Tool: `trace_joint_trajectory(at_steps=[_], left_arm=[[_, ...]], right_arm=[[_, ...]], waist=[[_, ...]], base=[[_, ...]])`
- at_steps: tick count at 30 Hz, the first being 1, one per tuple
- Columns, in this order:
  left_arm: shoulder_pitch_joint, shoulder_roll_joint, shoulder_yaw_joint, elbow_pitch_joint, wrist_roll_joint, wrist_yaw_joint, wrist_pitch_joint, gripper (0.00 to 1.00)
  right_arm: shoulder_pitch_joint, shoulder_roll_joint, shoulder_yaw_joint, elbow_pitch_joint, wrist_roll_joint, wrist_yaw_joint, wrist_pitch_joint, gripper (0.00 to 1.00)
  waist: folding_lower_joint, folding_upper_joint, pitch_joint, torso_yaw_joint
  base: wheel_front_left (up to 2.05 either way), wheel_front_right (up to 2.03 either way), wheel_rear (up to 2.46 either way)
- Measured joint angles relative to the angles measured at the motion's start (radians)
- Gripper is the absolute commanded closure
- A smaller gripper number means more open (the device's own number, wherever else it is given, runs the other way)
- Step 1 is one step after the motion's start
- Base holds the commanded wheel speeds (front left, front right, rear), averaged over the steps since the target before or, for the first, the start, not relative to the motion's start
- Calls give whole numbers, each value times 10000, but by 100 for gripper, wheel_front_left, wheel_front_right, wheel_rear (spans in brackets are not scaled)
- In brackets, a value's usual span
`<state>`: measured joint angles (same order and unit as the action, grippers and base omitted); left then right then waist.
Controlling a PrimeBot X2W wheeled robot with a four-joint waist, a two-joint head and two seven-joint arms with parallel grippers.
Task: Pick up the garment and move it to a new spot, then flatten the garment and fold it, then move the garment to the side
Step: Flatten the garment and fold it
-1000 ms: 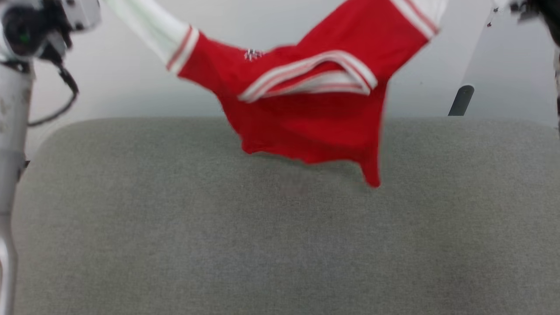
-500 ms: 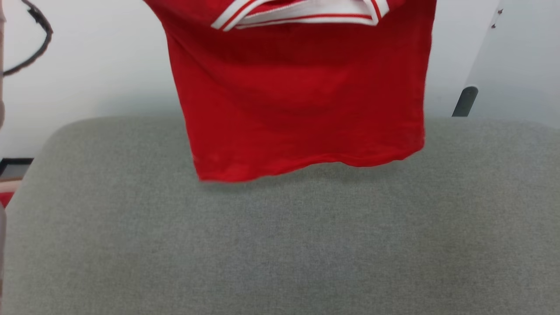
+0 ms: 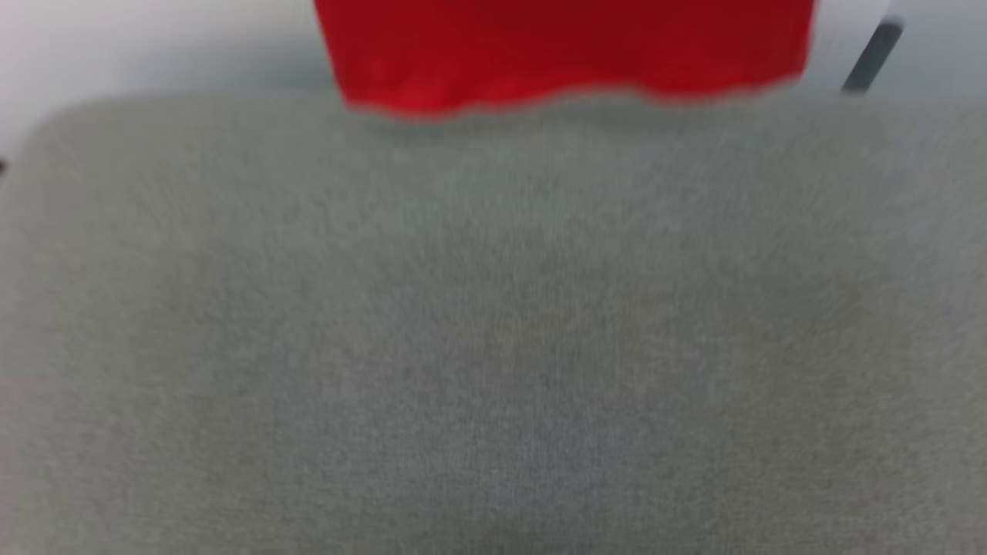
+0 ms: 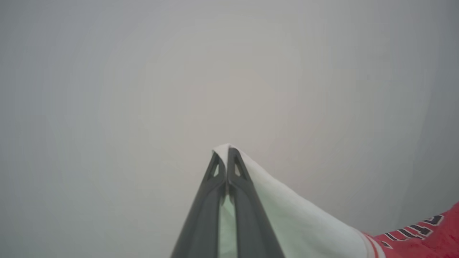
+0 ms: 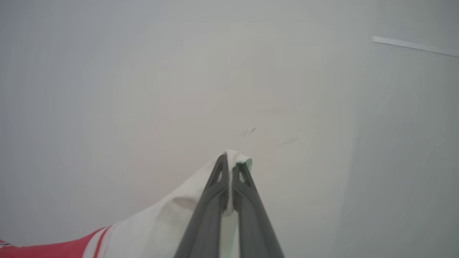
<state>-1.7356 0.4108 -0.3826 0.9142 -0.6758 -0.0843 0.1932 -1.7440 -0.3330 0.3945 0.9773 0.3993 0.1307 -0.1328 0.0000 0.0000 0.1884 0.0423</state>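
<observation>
The garment [image 3: 563, 54] hangs in the air at the top of the blurred head view, its red hem just above the far edge of the grey padded surface [image 3: 493, 324]. In the left wrist view my left gripper [image 4: 225, 154] is shut on a white sleeve [image 4: 287, 208], with red cloth and black lettering [image 4: 423, 233] at the lower right. Over in the right wrist view my right gripper [image 5: 231, 159] is shut on the other white sleeve [image 5: 168, 218], whose red-striped trim [image 5: 96, 240] runs to the lower left.
A pale wall fills the background behind both grippers. A dark post [image 3: 871, 58] stands at the back right beyond the grey surface. A thin white ledge [image 5: 412, 46] crosses the wall at the upper right of the right wrist view.
The garment has gone from sagging and bunched to hanging spread and flat, lifted higher. The head camera has shifted, so the hem now sits near the picture's top.
</observation>
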Motion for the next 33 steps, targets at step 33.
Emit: trace_joint_trajectory(at_steps=[33], left_arm=[[-309, -1802, 35, 2113, -1304, -437, -3789, 100]], right_arm=[[1576, 545, -3026, -1565, -4663, 4, -1312, 100]], waist=[[0, 0, 6020, 1333]], base=[[0, 0, 0]])
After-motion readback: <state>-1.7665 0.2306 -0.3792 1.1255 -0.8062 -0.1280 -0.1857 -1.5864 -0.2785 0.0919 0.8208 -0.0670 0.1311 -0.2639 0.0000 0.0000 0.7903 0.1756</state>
